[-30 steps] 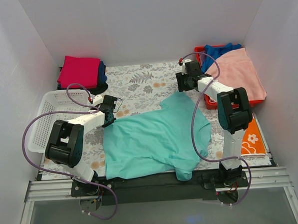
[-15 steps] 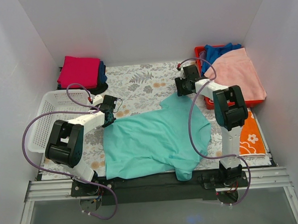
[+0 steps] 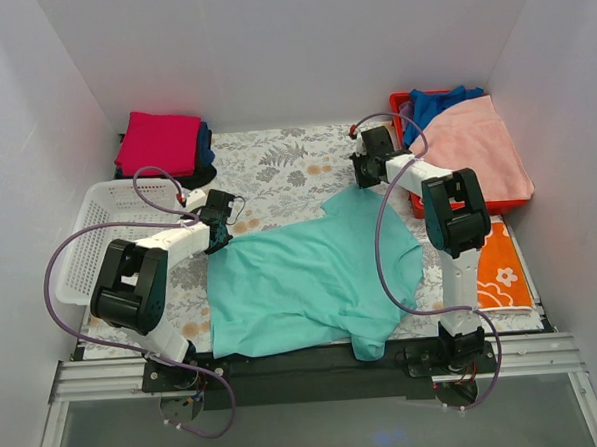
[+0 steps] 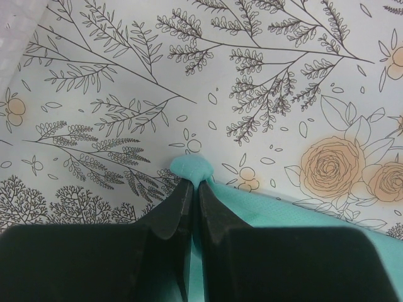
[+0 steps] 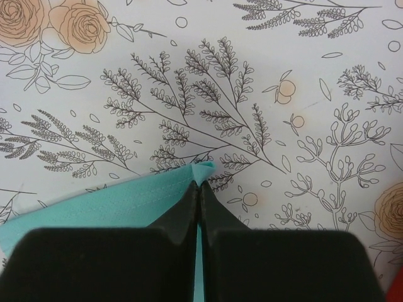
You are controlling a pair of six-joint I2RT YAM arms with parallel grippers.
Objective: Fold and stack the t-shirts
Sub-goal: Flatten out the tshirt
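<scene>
Firstly, the left gripper has its fingers pressed together on a small bunched fold of the mint-teal t-shirt, at the shirt's far left corner. The right gripper is likewise clamped, its fingers meeting on the pointed tip of a stitched hem at the shirt's far right corner. Both pinched corners sit low against the floral table cover.

Seen from the top camera, the shirt lies spread and loosely rumpled between the two arms, with one sleeve hanging over the table's near edge. The body of the shirt covers the near half of the cover.

Left of the shirt, a white basket stands just beside the left arm. Beyond the shirt on the far left, a magenta t-shirt lies folded on top of a dark blue t-shirt and a black t-shirt. Beyond the shirt on the far right, a red bin holds a pink cloth and a blue cloth. Right of the shirt, an orange mat lies beside the right arm.
</scene>
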